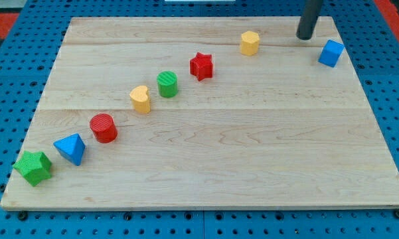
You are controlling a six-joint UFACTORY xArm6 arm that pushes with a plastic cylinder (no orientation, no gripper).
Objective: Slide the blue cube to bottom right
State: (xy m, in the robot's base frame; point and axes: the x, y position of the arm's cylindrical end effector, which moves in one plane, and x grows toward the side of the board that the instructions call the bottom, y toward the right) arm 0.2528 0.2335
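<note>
So down at the counter's [206,179] bottom-left corner we've got a green star block [33,166], and from there a diagonal line climbs toward the top right: blue triangular block [71,148], red cylinder [103,127], a yellow rounded block [141,99] (heart-ish maybe, hard to tell), green cylinder [167,84], red star block [201,66], then a yellow hexagon-ish block [250,42].

The one we care about, the blue cube [330,53], sits way up near the top-right corner, close to the right edge and well apart from that line. Our tip [305,36] is just up and left of it, near the top edge, not touching as far as we can see. No gripper on this rig, just the rod, so nothing to open or close.

Our guess on handling: small, light, rigid piece that'll slide easily on smooth wood and spin if hit off-centre. No grabbing it, so we'd press on its far face, dead centre, and shove straight down the right edge toward the bottom-right corner. That lane looks free of other blocks.
</note>
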